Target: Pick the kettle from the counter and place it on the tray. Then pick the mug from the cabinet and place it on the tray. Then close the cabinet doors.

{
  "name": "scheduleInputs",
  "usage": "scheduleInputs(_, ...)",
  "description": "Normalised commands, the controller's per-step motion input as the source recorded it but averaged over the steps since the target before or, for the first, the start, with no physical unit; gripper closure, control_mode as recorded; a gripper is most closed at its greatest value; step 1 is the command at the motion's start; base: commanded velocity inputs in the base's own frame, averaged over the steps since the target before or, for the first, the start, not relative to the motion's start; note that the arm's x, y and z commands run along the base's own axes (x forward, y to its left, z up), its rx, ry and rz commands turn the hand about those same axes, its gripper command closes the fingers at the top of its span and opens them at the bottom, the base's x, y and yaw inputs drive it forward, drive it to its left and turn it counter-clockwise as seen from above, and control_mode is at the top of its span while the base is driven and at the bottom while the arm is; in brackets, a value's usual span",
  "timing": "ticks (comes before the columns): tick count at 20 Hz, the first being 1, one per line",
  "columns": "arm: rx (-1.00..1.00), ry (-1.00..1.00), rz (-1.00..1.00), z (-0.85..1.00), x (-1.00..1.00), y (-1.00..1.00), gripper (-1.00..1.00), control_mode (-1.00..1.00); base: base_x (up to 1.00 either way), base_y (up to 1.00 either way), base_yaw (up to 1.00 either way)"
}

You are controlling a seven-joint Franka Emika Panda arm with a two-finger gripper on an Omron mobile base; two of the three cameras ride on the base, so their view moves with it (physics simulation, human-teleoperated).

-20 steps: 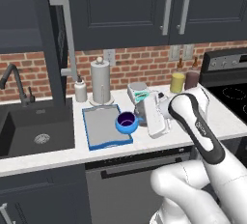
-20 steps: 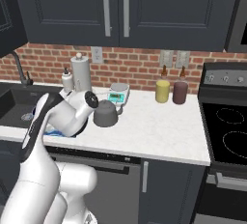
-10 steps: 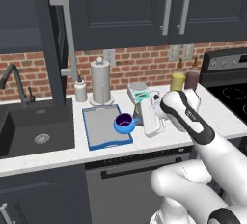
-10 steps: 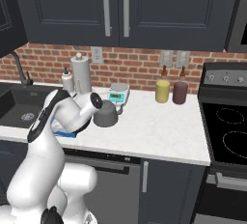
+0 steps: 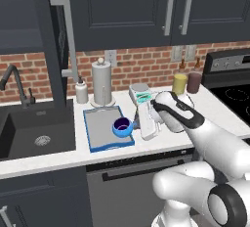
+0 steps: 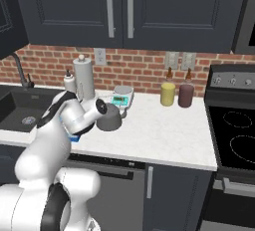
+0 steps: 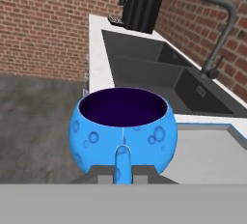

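**Jaws clamped on the mug's handle**

Jaws of my gripper (image 7: 123, 172) are pressed tight on the small side handle of the mug (image 7: 123, 129), whose dark navy inside faces up. From the left base view the mug (image 5: 122, 125) sits at the near right corner of the tray (image 5: 100, 127), over its blue rim; whether it touches the grey surface I cannot tell. The kettle (image 6: 109, 117) stands on the counter (image 6: 159, 135), just beside my forearm. Beyond the tray lie the sink (image 7: 154, 68) and its faucet (image 7: 212, 30). A paper-towel roll (image 5: 101, 82) stands behind the tray.
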Motion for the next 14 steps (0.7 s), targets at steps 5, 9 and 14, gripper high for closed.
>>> scheduleInputs(5, -0.01, 0.01, 0.00, -0.30, 0.25, 0.27, 1.00, -1.00, 0.00, 0.00, 0.00)
scheduleInputs(9, 0.00, 0.02, 0.00, -0.28, 0.25, 0.22, 1.00, -1.00, 0.00, 0.00, 0.00)
scheduleInputs(14, 0.00, 0.00, 0.00, -0.26, 0.27, 0.10, 1.00, -1.00, 0.00, 0.00, 0.00)
